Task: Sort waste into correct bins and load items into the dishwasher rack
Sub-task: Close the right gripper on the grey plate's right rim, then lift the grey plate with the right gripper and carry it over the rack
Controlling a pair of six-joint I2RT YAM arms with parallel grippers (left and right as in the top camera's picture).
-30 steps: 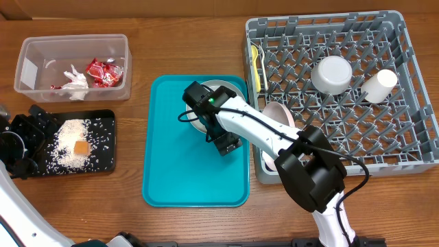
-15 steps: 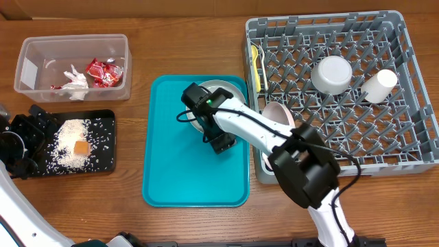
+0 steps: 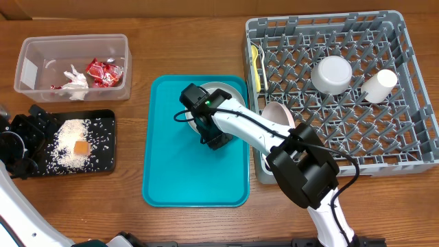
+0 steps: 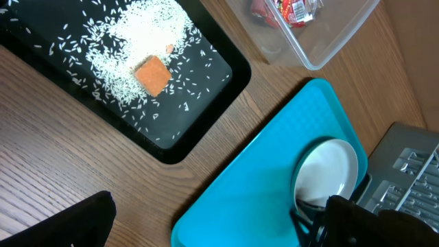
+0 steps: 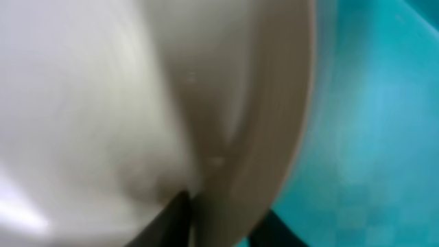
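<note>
- Got the right gripper down over the teal plastic serving tray, pinched onto the rim of the round grey plate with one finger on each side. Blurry up close, but looks clamped.
- Found that plate lying in the tray's far right corner, close to the raised lip on both sides.
- Plenty of bare teal left of it and in front.
- Only a thin gap from the tray's right edge to the big grey plastic grid rack, loaded with a white bowl, a small white cup, a white round plate on edge, and pale yellow plastic cutlery along the left wall.
- Spotted the left gripper at the table's left edge, spread wide and empty, just beside the shallow black rectangular tray with loose white rice and a small orange cube.
- Seeing a strip of bare wood between the black tray and the teal one.
- Behind the black tray, a clear plastic rectangular tub with a shiny red wrapper and a crumpled white napkin.
</note>
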